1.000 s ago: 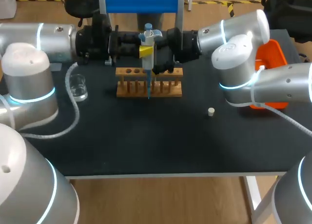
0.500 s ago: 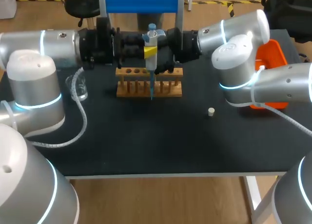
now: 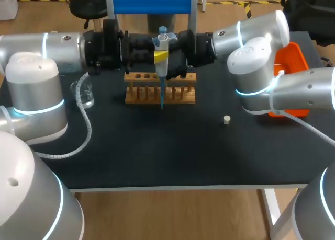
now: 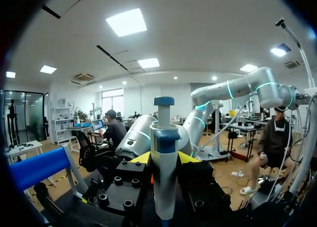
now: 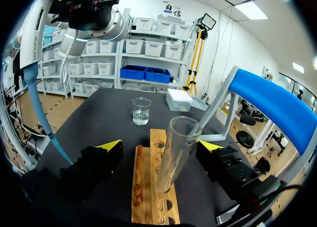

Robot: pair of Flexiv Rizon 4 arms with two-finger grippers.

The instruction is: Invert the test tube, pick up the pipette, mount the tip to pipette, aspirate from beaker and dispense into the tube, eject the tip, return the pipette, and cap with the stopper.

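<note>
My left hand (image 4: 163, 158) is clamped on the pipette (image 4: 164, 177), one yellow-tipped finger on each side of its white barrel. It holds the pipette upright above the back of the worktop (image 3: 157, 151), plunger on top. The blue tip (image 3: 161, 93) is mounted and points down in front of the wooden rack (image 5: 148, 197). Seen from my right wrist, its end hangs off to one side of the rack, apart from the tube's mouth.

My right hand (image 5: 158, 148) is level with the rack, its fingers spread wide apart. The test tube (image 5: 177, 155) stands between them in a rack hole, open mouth up and leaning. One finger is just beside the glass and the other is well clear of it, so nothing is gripped.

The beaker (image 5: 141, 111), with clear liquid in it, stands on the worktop beyond the end of the rack, on my left arm's side. The stopper (image 3: 226, 120) lies alone on the worktop, towards my right arm and nearer me than the rack. An orange tray (image 3: 293, 57) sits at the right edge, partly behind my right arm.
</note>
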